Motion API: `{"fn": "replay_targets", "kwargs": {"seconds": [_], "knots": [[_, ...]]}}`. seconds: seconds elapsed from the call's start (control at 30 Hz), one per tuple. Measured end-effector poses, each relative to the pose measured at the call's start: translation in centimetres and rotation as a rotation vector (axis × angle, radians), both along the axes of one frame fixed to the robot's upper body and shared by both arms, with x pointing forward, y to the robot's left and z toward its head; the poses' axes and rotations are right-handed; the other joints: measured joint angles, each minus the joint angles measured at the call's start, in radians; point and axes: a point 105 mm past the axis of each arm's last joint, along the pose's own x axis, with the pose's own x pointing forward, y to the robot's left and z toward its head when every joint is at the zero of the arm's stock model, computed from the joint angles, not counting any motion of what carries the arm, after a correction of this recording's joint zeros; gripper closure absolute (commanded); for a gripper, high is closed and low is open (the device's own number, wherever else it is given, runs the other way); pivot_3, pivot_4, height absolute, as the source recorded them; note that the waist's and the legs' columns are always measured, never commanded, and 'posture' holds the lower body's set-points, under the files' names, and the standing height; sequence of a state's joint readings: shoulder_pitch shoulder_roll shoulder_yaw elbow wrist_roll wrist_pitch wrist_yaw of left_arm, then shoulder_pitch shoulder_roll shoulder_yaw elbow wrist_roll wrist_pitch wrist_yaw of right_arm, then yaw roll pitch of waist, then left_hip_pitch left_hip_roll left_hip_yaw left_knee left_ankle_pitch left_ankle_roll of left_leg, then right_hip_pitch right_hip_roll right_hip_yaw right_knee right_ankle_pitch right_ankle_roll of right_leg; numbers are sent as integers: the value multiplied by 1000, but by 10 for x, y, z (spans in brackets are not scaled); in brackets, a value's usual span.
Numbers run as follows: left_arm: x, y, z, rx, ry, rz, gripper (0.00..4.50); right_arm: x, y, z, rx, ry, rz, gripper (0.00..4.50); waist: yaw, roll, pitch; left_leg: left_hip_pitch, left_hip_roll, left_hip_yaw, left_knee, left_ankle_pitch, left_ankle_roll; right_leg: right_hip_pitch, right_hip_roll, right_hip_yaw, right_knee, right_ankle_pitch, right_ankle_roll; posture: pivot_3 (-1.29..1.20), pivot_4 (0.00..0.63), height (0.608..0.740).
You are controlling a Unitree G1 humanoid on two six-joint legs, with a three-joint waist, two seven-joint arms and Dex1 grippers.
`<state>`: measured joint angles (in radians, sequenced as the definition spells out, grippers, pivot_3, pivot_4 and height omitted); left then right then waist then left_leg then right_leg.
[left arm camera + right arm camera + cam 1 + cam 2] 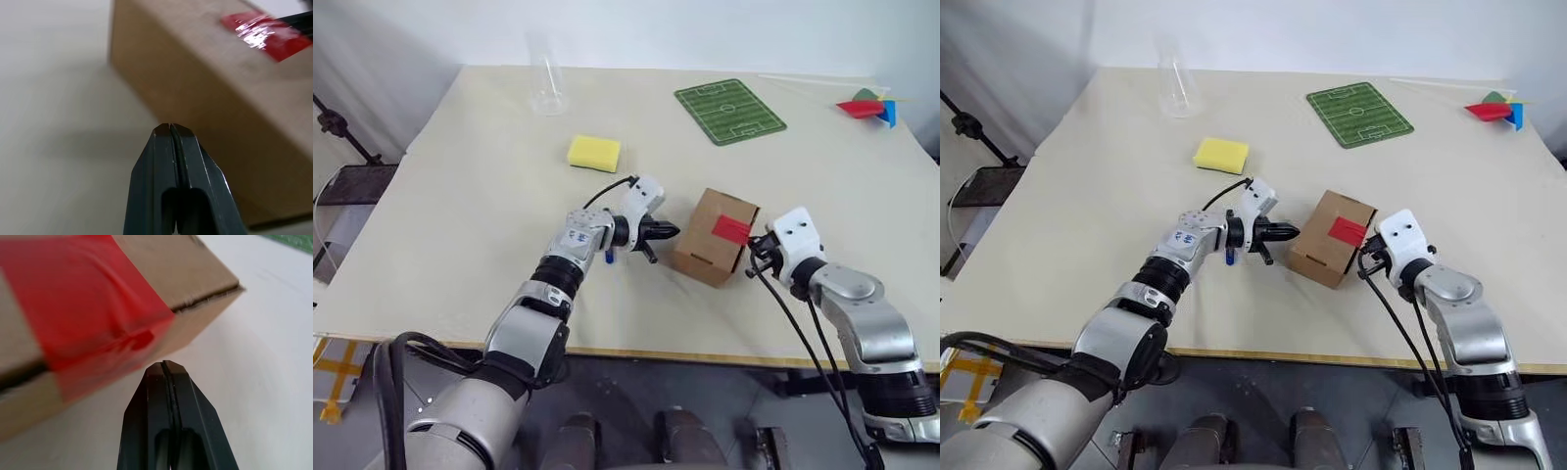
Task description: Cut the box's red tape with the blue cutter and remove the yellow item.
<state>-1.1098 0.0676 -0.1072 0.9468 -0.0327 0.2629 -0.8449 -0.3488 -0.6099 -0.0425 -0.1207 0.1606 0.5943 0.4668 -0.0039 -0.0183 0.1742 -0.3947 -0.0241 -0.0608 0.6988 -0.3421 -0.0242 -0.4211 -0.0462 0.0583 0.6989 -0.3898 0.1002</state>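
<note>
i see left gripper (169, 128) and right gripper (163, 365) pressed together, empty, flanking the box (710, 240), perhaps touching, near the table's (460, 196) front edge.

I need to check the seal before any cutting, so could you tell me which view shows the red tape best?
The right wrist view: the red tape is close up, folding over the box edge across its seam. The left wrist view catches a glossy strip at one corner. Both eye views show it whole but small.
</note>
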Motion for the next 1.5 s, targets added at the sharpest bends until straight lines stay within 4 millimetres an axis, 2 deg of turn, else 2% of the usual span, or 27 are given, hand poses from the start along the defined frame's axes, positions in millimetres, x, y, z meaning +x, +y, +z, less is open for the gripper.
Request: {"fn": "replay_targets", "kwargs": {"seconds": [0.07, 0.23, 0.33, 0.4, 0.53, 0.73, 0.83, 0.93, 1.1, 1.37, 1.43, 1.47, 1.5], "knots": [[-6, -3, -2, 23, 4, -52, 4483, 2, 2, 0, 2, 0, 27, 4500, -3, 0, 0, 0, 1, 2, 0, 0, 0, 0, 1, 0, 0, 0, 0, 0, 150, 740], [-24, 8, -4, 62, 49, -180, 4483, -2, 10, 1, -26, 28, 170, 4500, -22, 0, 0, 1, 1, 2, 0, 1, -1, 0, 1, 1, 2, 0, 0, 0, 150, 740], [-49, 16, -9, 85, 101, -287, 4483, -5, 15, 4, -60, 71, 289, 4500, -30, 1, 0, 2, 2, 3, -1, 1, -1, 0, 1, 2, 7, 0, 0, 0, 150, 740], [-63, 14, -14, 89, 130, -334, 4483, -3, 17, 8, -77, 82, 339, 4500, -27, 1, 0, 3, 2, 3, 1, 1, -1, 0, 1, 2, 6, 0, 0, 0, 150, 740], [-76, 9, -20, 88, 162, -351, 4483, 4, 18, 14, -121, 79, 419, 4500, -21, 1, -1, 4, 2, 2, 2, 1, -1, 3, 0, 2, 3, 0, 0, 0, 150, 740], [-88, -3, -21, 74, 184, -365, 4483, 23, 7, 16, -179, 80, 416, 4500, -21, 1, -1, 6, 2, 1, 2, 0, 0, 7, 0, 2, -1, 0, 0, 0, 150, 740], [-93, -11, -19, 63, 180, -385, 4483, 31, -4, 13, -274, 82, 395, 4500, -22, 1, -1, 6, 2, 1, 2, 0, 0, 7, 0, 2, -1, 0, 0, 0, 150, 740], [-97, -16, -8, 34, 147, -404, 4483, 32, -15, 12, -317, 77, 384, 4500, -23, 1, -1, 6, 2, 1, 2, 0, 0, 7, 0, 2, -1, 0, 0, 0, 150, 740], [-100, -16, -2, 18, 131, -417, 4483, 30, -18, 19, -258, 61, 395, 4500, -26, 1, -1, 6, 3, 1, 1, 0, 0, 7, 1, 2, -1, 0, 0, 0, 150, 740], [-90, 10, -3, 53, 122, -374, 4483, 16, -18, 19, -222, 41, 422, 4500, -24, 1, -1, 6, 3, 1, 2, 0, 0, 7, 1, 2, -1, 0, 0, 0, 150, 740], [-84, 22, 14, -16, 54, -377, 4483, 11, -20, 28, -171, 2, 419, 4500, -23, 1, 0, 6, 3, 1, 2, 1, 0, 7, 1, 2, -1, 0, 0, 0, 150, 740], [-76, 34, 32, -74, -1, -349, 4483, 6, -23, 34, -139, -26, 414, 4500, -23, 1, 0, 5, 3, 0, 2, 1, 0, 7, 1, 2, -1, 0, 0, 0, 150, 740], [-70, 47, 51, -121, -53, -317, 4500, 1, -28, 41, -109, -42, 405, 4133, -22, 1, 0, 5, 3, 0, 2, 1, 0, 7, 1, 2, -1, 0, 0, 0, 150, 740]]}}
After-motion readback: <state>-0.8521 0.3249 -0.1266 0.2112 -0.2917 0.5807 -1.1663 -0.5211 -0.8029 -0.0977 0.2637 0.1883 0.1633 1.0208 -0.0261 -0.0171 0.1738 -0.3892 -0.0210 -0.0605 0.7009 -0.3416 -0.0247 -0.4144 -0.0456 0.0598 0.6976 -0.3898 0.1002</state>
